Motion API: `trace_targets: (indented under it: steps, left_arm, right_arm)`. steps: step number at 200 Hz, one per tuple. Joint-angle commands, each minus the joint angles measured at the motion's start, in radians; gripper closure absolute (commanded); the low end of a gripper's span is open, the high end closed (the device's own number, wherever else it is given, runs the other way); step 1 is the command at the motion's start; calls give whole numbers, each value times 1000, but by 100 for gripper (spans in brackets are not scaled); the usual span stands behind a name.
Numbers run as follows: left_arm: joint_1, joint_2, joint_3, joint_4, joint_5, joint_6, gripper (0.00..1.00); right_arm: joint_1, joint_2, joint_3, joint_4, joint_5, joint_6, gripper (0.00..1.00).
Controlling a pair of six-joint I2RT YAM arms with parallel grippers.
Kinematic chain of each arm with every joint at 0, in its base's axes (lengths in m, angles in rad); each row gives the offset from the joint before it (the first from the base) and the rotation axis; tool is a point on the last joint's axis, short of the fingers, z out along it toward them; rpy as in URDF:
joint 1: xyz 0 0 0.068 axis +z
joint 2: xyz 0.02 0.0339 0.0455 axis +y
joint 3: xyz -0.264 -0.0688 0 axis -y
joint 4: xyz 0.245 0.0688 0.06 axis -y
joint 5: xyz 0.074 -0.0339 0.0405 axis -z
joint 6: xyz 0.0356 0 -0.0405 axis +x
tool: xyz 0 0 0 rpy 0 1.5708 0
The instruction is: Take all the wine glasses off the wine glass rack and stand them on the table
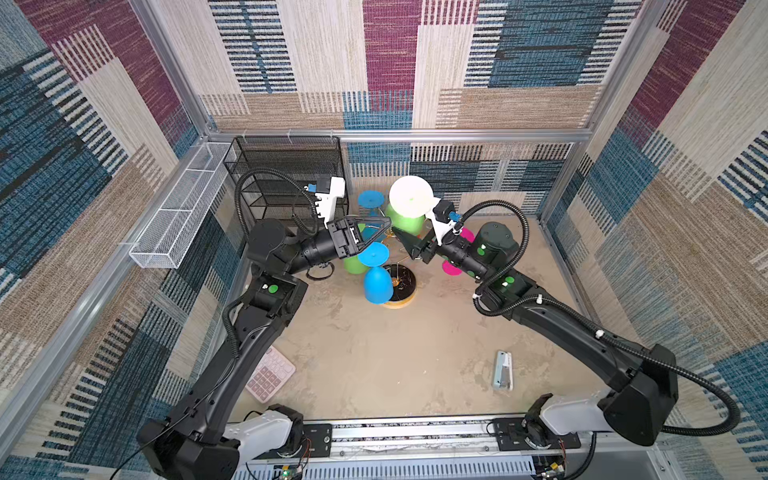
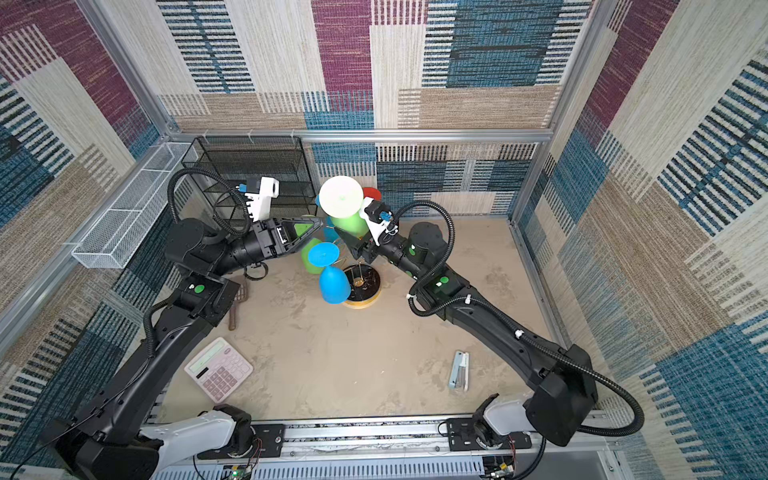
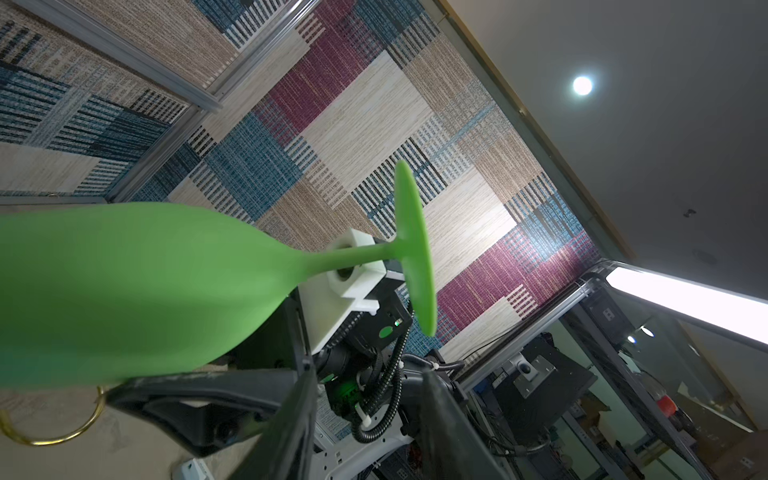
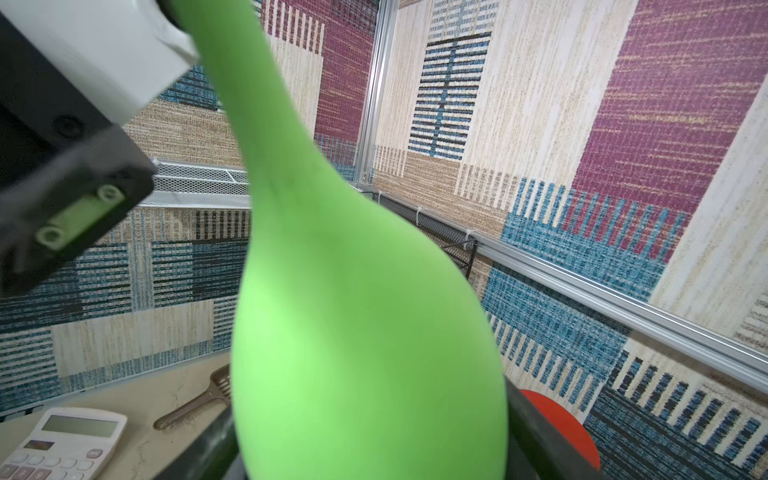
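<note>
Right gripper [image 1: 405, 243] clasps the bowl of the lime-green stemmed wine glass [image 4: 365, 332], aloft over the gold wire wine glass rack with round black base [image 1: 409, 282]; left gripper [image 1: 386, 226] stands parted beside the stem; I'd draw it back slowly, straight; the left wrist view shows the foot free, an empty gold ring [image 3: 54, 434] below.

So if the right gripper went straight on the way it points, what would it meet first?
The green wine glass: in the right wrist view its bowl fills the space between the right gripper's fingers, directly ahead. Whether they touch it is unclear.
</note>
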Motion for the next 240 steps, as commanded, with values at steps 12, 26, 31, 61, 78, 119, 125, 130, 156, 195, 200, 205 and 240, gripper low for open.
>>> trace_targets:
  steps: [12,26,31,61,78,119,125,130,156,195,200,205,240]
  left_arm:
    - [25,-23,19,-89,-18,122,50]
    - [28,-46,47,-240,-80,291,50]
    - [27,-56,61,-306,-123,371,50]
    - [22,-117,29,-402,-417,735,50]
    - [16,-125,16,-390,-466,942,50]
    - [-43,-114,-12,-312,-472,1410,48]
    - [-52,-115,-19,-301,-466,1484,48]
    - [-59,-115,-27,-289,-463,1544,48]
    - [-81,-107,-72,-213,-484,1774,48]
    - [-90,-85,-119,-72,-482,1946,49]
    - [-90,-80,-118,-52,-489,1947,49]
    - [-90,-76,-120,-30,-492,1956,49]
    - [-93,-41,-100,4,-451,2032,49]
  right_arm:
    - [2,-39,60,-221,53,48,31]
    - [2,-49,101,-337,79,53,32]
    - [2,-49,120,-390,89,56,33]
    - [2,-56,203,-604,118,64,38]
    - [2,-61,240,-691,125,76,39]
    - [4,-52,307,-842,109,113,42]
    - [5,-50,316,-859,109,116,42]
    - [5,-49,317,-870,108,118,43]
    - [5,-43,320,-914,93,133,44]
    - [6,-27,330,-959,64,140,45]
    - [6,-26,328,-963,60,139,46]
    - [6,-23,328,-965,56,141,46]
    - [8,-8,324,-979,32,146,48]
